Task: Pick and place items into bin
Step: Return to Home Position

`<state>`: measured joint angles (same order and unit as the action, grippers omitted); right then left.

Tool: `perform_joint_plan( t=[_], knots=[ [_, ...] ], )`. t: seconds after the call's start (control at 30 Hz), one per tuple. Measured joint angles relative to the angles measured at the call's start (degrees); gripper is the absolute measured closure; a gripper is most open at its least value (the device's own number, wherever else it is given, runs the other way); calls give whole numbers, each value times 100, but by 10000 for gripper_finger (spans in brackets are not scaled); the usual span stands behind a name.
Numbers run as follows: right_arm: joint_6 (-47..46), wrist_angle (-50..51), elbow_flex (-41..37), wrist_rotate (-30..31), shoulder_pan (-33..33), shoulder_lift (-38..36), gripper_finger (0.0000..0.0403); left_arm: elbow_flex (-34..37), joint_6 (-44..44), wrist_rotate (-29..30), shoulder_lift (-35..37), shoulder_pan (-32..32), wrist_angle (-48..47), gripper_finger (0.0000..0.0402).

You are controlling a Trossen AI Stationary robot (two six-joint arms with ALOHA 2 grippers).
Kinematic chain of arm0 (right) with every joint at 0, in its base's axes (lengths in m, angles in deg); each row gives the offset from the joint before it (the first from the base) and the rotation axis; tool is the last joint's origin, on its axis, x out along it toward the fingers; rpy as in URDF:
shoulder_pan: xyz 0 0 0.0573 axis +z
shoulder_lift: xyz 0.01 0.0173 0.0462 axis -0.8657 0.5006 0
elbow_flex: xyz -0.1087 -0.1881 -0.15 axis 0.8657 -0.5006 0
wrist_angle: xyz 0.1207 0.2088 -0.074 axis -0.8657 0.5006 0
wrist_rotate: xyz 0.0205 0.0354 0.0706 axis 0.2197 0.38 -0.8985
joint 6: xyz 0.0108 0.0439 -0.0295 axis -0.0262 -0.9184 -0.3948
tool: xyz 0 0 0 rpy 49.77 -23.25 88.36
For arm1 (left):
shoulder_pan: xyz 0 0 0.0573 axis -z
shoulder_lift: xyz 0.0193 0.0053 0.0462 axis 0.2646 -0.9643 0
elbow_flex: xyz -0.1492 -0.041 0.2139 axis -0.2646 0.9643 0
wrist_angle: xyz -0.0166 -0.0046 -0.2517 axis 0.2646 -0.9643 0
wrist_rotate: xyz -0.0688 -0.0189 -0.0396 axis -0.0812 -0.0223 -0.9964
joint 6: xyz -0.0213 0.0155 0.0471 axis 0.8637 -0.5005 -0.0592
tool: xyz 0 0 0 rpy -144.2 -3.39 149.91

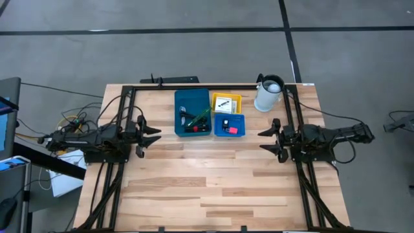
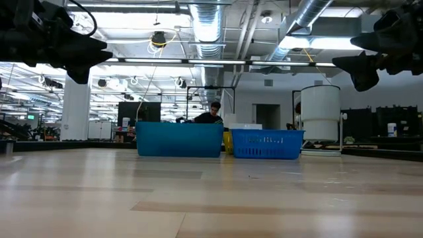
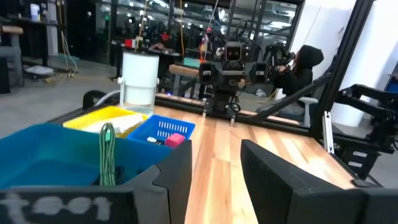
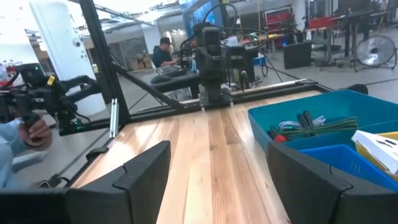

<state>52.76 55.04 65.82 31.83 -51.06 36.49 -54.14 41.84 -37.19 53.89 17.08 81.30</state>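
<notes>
Spread wide, my left gripper (image 1: 152, 136) and right gripper (image 1: 267, 140) hover over the table's (image 1: 194, 188) sides, the filled bin (image 1: 191, 98) far between them, a white jug (image 1: 268, 97) at its right.

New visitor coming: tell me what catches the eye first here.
Three coloured trays at the table's far middle: a teal-blue tray holding a green cable, a yellow tray, a bright blue tray. A white jug stands right of them. The left gripper and right gripper hang open, empty, either side.
</notes>
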Motion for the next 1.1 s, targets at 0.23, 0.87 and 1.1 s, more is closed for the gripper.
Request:
perform_joint_plan(
  t=[0.23, 0.87, 1.1],
  knots=[
    [2, 4, -2, 2, 0, 0, 143, 4, 29, -3, -15, 0, -87, 275],
    [0, 4, -4, 11, 0, 0, 143, 11, 35, -3, -15, 0, -90, 275],
    [0, 4, -4, 11, 0, 0, 143, 15, 51, -2, -15, 0, -92, 275]
  ],
)
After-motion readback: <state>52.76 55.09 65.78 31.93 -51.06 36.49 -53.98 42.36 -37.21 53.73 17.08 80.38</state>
